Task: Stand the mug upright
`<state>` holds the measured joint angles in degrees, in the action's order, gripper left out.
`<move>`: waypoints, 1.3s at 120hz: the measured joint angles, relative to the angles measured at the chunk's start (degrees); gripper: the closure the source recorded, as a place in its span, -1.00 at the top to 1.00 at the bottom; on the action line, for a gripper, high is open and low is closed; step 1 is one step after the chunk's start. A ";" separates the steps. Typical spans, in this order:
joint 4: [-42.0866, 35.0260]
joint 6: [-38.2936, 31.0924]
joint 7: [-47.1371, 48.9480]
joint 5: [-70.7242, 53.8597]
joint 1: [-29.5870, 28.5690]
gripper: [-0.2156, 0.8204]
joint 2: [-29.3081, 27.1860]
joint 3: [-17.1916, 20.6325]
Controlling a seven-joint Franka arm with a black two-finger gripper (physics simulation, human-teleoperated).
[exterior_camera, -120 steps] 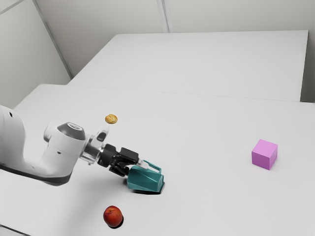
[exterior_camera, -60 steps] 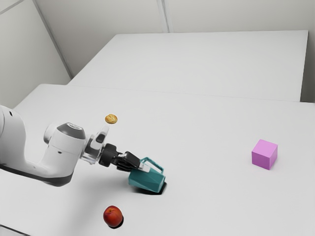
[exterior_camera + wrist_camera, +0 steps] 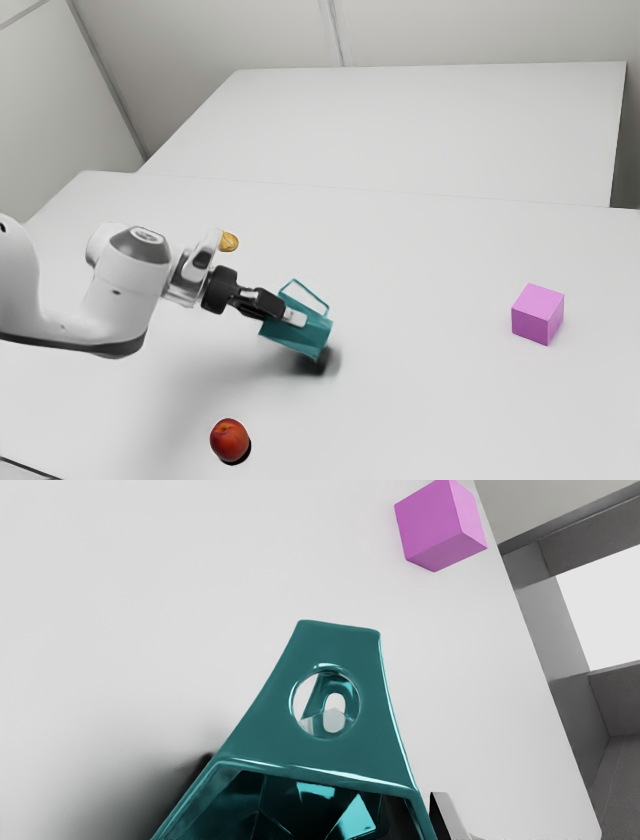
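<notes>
Cube (image 3: 537, 314) to ext. view's R of mug (image 3: 297, 338)

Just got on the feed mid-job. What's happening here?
The robot arm's hand is gripping the teal mug and appears to hold it just off the table. The mug is tilted, its mouth toward the arm and its handle on the upper side, so it isn't upright yet. A red fruit, a small yellowish item and a pinkish-purple block sit apart from it on the table.
</notes>
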<state>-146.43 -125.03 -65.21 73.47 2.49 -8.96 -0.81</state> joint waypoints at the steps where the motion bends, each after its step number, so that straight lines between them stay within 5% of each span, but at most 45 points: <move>1: 0.14 0.00 0.06 -0.33 0.00 -0.90 -0.05 0.00; 56: 14.83 6.11 14.53 -37.37 -0.35 -0.90 -0.88 1.02; 116: 17.21 8.84 36.17 -66.96 -0.48 -0.90 -0.99 2.56; 156: 14.95 1.61 46.93 -74.04 -0.35 -0.91 0.87 2.89</move>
<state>-131.48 -123.42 -18.28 -0.56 2.14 -8.09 2.08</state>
